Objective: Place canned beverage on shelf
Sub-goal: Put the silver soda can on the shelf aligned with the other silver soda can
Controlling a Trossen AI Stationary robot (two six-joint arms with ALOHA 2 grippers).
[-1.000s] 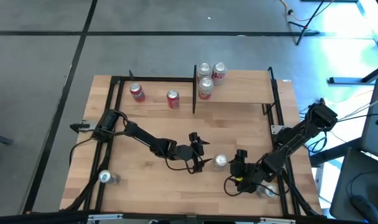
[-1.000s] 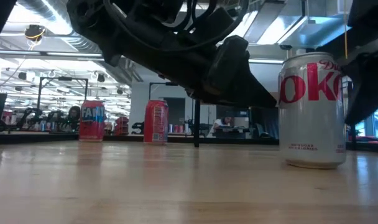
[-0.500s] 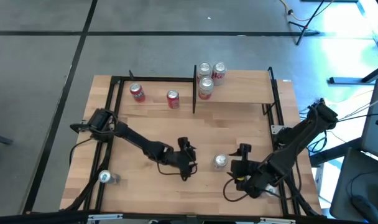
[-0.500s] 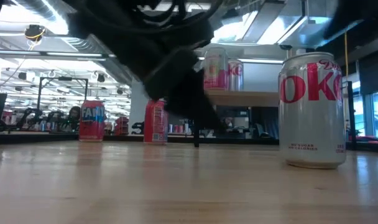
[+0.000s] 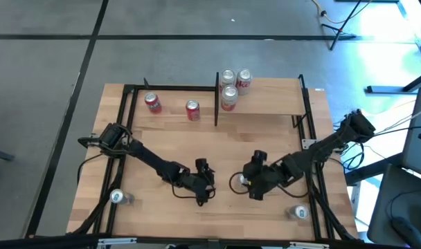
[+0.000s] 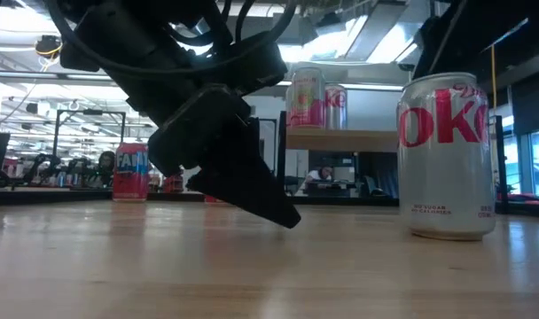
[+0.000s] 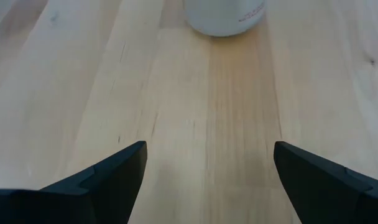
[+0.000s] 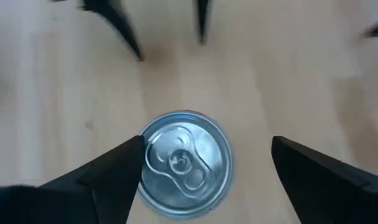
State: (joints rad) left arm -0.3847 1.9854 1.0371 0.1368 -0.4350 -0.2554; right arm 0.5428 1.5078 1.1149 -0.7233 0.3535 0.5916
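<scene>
A silver Diet Coke can (image 6: 444, 155) stands upright on its base on the tabletop right of centre (image 5: 244, 181). My right gripper (image 8: 207, 144) hangs open above it, pointing down, with a finger on either side of the can's top (image 8: 184, 163). My left gripper (image 5: 202, 184) is open and empty, low over the table to the can's left. It looks at the can's base (image 7: 226, 15) in the left wrist view. The shelf (image 5: 269, 100), a raised light-wood board at the far right, carries three cans (image 5: 229, 95). My right gripper comes at the can from above, its fingers open at the height of the can's top. One finger (image 8: 124, 165) lies close beside the rim (image 8: 145, 149). I cannot tell whether it touches.
Two red cans (image 5: 153, 103) (image 5: 192, 110) stand at the table's far left. A silver can stands at the near left (image 5: 118, 198) and another at the near right (image 5: 300, 212). Black frame posts (image 5: 217, 97) edge the shelf and table.
My left gripper has drawn back from the can toward the table's left and near edge, still open. My right gripper has moved from the near right toward the can and now hangs over its top. The can has stayed in place.
</scene>
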